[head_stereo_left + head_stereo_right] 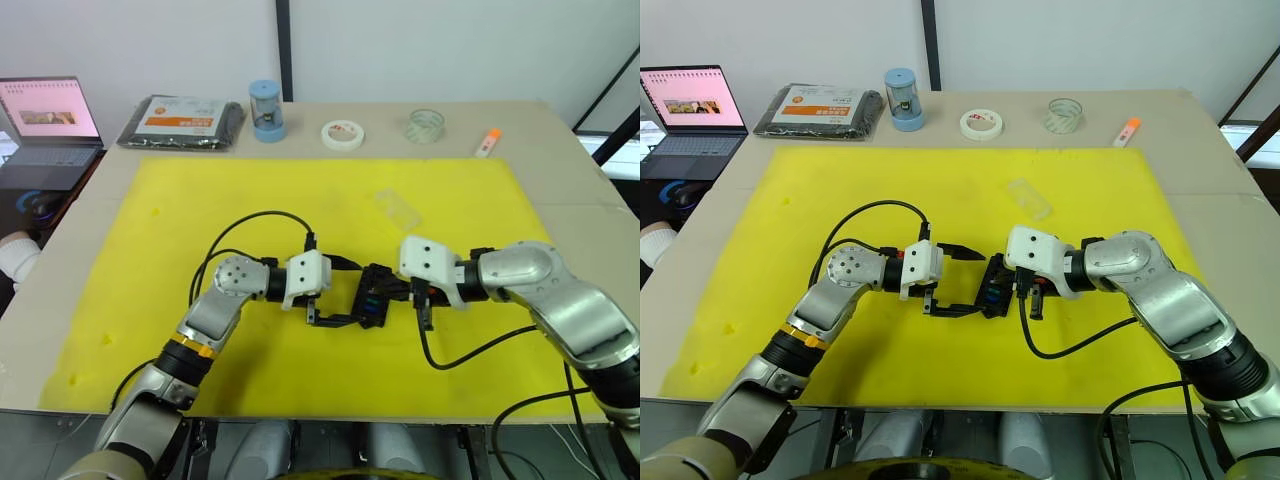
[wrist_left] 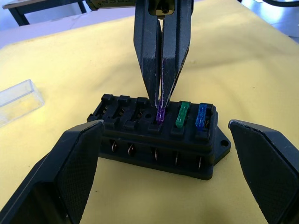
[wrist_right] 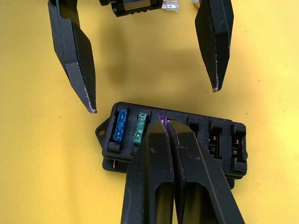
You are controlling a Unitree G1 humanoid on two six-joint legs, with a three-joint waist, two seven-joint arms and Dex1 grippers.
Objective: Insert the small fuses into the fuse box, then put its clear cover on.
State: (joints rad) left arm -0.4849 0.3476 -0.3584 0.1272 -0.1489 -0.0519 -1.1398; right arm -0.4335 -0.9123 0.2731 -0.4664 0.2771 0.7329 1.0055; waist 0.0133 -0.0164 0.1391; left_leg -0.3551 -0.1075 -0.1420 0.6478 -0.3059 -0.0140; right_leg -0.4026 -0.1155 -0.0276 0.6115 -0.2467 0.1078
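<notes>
The black fuse box (image 1: 375,297) lies mid-mat on the yellow mat (image 1: 150,250). In the left wrist view a blue fuse (image 2: 202,115) and a green fuse (image 2: 183,114) stand in its end slots. My right gripper (image 3: 163,126) is shut on a purple fuse (image 2: 161,112), whose lower end sits in the slot beside the green one. My left gripper (image 1: 978,283) is open, with one finger near either end of the box's left long side and neither touching it. The clear cover (image 1: 398,208) lies flat on the mat, a little beyond the box.
Along the table's back edge are a black packet with an orange label (image 1: 182,120), a blue cylinder (image 1: 267,110), a white tape roll (image 1: 342,133), a clear tape roll (image 1: 425,124) and an orange-capped stick (image 1: 487,142). An open laptop (image 1: 45,120) stands at the far left.
</notes>
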